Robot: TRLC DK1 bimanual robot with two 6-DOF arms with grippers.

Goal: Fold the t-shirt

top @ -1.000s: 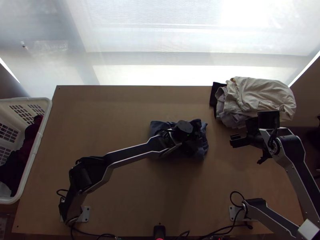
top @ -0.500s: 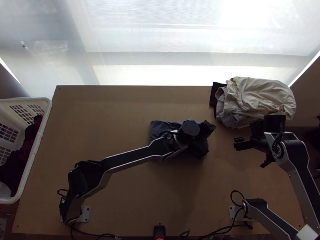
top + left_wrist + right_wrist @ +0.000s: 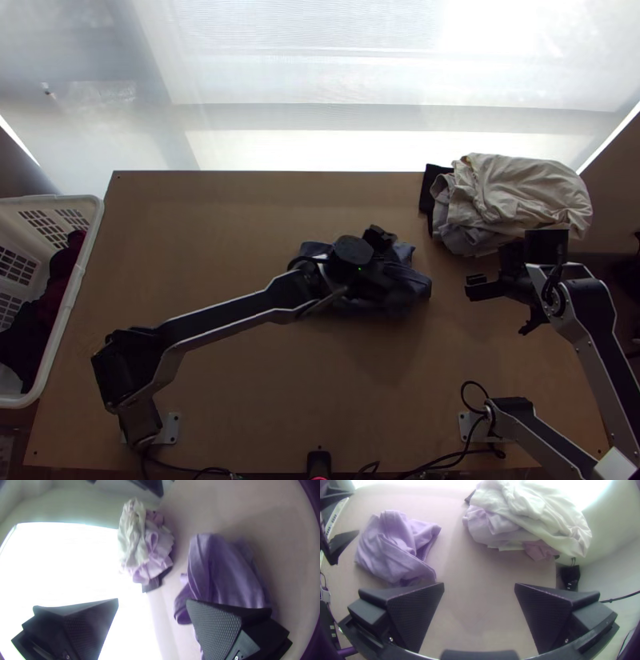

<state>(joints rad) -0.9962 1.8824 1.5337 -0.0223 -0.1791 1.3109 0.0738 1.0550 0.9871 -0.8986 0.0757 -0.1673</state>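
The blue-grey t-shirt [image 3: 418, 286] lies bunched in a small heap mid-table, partly hidden under my left gripper [image 3: 390, 259]. In the left wrist view, that gripper [image 3: 152, 600] is open over the shirt [image 3: 226, 570], with one finger overlapping its edge in the picture and nothing held between the two. Right of the heap, my right gripper [image 3: 470, 289] stays above the table. Its fingers are wide apart in the right wrist view, and that gripper [image 3: 479, 584] holds nothing. There the shirt [image 3: 391, 551] shows creases and a loose flap.
A pile of cream and grey clothes [image 3: 520, 196] lies at the table's back right corner, behind my right gripper. A white basket [image 3: 80, 272] with dark clothes stands beyond the left edge. Bare table [image 3: 208, 232] extends left of the shirt.
My left gripper first moved right, then came back left over the shirt. The shirt's right side now sticks out farther right. The right arm has barely moved.
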